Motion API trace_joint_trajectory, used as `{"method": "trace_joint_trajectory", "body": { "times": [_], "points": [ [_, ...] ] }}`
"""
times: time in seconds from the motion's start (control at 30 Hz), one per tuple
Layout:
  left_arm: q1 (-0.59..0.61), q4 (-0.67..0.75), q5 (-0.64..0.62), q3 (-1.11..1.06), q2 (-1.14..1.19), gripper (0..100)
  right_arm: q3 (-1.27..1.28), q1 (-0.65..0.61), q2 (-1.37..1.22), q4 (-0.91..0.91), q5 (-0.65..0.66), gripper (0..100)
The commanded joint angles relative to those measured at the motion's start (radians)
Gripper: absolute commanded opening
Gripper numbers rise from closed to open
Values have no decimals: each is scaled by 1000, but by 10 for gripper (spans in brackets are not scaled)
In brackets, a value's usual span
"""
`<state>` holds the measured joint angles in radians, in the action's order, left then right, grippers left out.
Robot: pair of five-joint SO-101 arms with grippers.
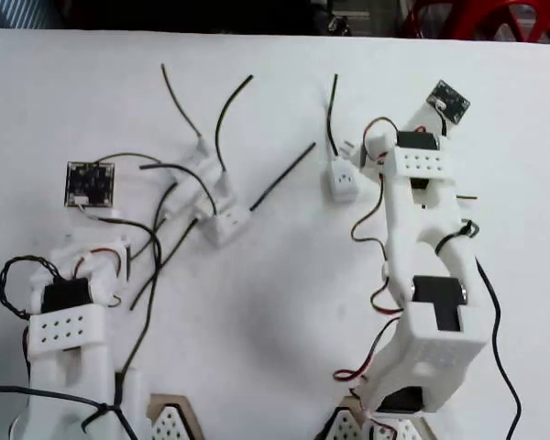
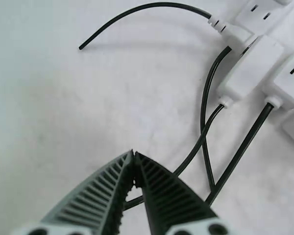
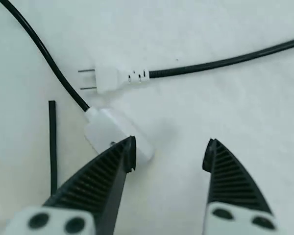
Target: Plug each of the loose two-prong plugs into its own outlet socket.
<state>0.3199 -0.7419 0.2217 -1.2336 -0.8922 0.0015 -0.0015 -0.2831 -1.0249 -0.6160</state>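
A loose white two-prong plug (image 3: 106, 78) lies flat on the white table (image 3: 220, 107), its black cable running off to one side. Close by sits a white outlet socket (image 3: 110, 128) on its own black cable. My right gripper (image 3: 169, 154) hangs open just above the table, one finger (image 3: 120, 159) over the socket's edge, nothing held. From above, that socket (image 1: 342, 181) lies beside the right arm (image 1: 422, 238). A cluster of white sockets and plugs (image 1: 222, 206) with black cables lies mid-table. My left gripper (image 2: 134, 159) is shut and empty, short of these white blocks (image 2: 247, 73).
Several black cables (image 1: 179, 197) fan out from the cluster and cross toward the left arm (image 1: 69, 316). A cut cable end (image 3: 52, 147) lies near the right gripper. Open tabletop (image 1: 284, 302) lies between the two arms.
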Motion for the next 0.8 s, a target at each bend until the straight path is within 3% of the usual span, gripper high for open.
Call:
{"method": "trace_joint_trajectory", "body": {
  "times": [0.0,0.4,0.6,0.77],
  "points": [
    [5,20,-6,5,-27,24,-124,-21,-42,18,-14,215],
    [5,20,-5,5,-27,24,-666,-58,-464,53,-9,204],
    [5,20,-5,5,-27,24,-898,-58,-673,42,-8,19],
    [5,20,-5,5,-25,24,-1010,-91,-745,-171,74,19]
  ]
}}
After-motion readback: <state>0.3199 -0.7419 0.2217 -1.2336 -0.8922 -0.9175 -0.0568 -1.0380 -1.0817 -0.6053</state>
